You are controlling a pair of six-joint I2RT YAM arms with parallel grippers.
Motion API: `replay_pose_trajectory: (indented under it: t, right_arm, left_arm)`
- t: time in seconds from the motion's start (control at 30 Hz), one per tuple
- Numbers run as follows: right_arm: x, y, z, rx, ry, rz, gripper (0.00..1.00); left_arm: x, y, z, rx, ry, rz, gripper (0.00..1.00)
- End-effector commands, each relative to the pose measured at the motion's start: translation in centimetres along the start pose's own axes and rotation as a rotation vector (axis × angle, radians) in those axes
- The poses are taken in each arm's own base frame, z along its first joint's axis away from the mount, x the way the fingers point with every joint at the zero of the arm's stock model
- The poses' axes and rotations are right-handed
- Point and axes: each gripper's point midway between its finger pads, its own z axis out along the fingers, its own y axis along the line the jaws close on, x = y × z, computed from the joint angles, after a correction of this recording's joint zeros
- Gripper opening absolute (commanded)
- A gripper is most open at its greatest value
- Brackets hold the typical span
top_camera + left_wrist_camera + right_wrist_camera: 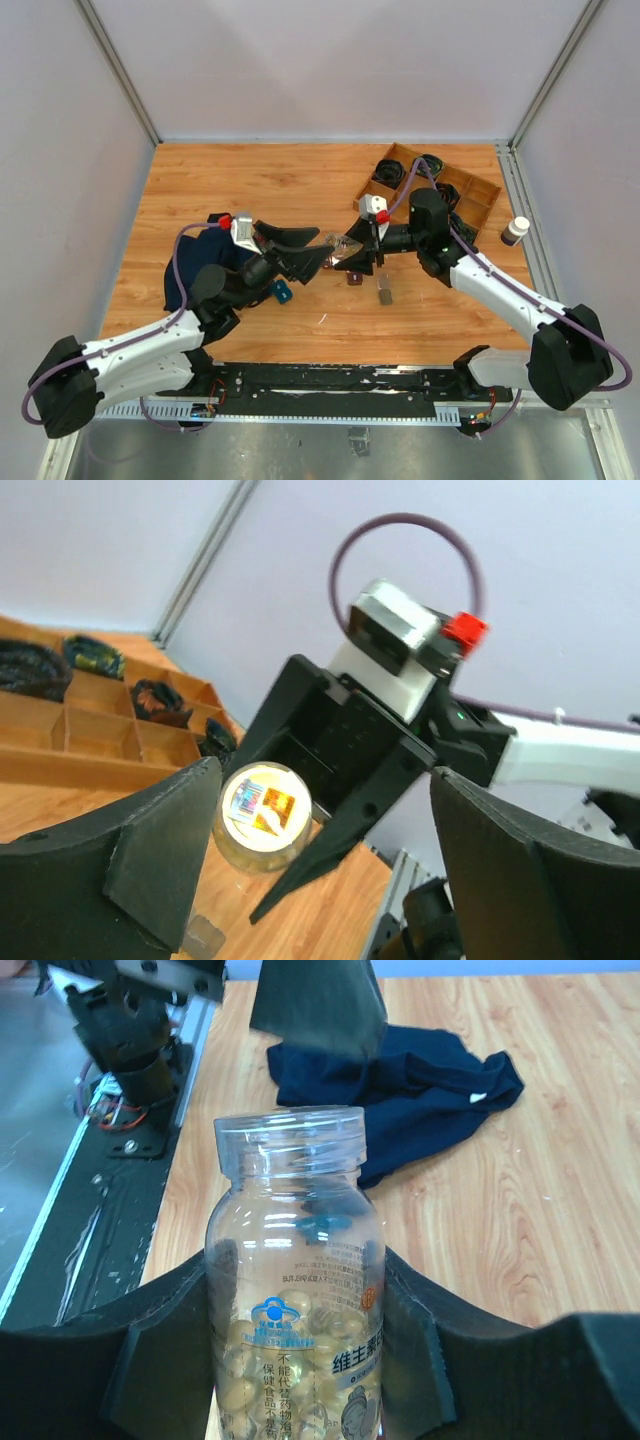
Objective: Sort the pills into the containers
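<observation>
My right gripper is shut on a clear, capless pill bottle and holds it on its side above the table. In the right wrist view the bottle sits between my pads, partly filled with yellow softgel pills. My left gripper is open, its fingers on either side of the bottle's mouth end. In the left wrist view that round end shows pale with a shiny sticker, close to my left finger. Two tiny square containers, a dark brown one and a greyer one, lie on the table just below the grippers.
A dark blue cloth lies at the left under my left arm, with a small teal object beside it. A wooden divided tray with black cables stands at the back right. A small white bottle stands by the right edge.
</observation>
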Motion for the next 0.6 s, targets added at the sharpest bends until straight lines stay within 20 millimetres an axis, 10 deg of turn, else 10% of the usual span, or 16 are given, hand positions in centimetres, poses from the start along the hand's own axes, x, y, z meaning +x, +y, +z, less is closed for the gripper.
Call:
replay_pose_trajectory:
  t: [0.0, 0.33, 0.57]
  right_arm:
    - [-1.7, 1.6, -1.6, -0.110, -0.001, -0.053, 0.01]
    - [-1.5, 2.9, -2.6, -0.196, 0.007, -0.087, 0.02]
    - [-1.0, 3.3, -2.8, -0.205, 0.022, -0.130, 0.04]
  left_arm:
    - [-0.6, -3.2, -2.5, 0.200, 0.003, 0.255, 0.93]
    - [3.3, -3.4, -5.0, 0.423, 0.227, 0.751, 0.99]
    - [4.9, -2.9, -3.2, 0.514, 0.342, 0.848, 0.96]
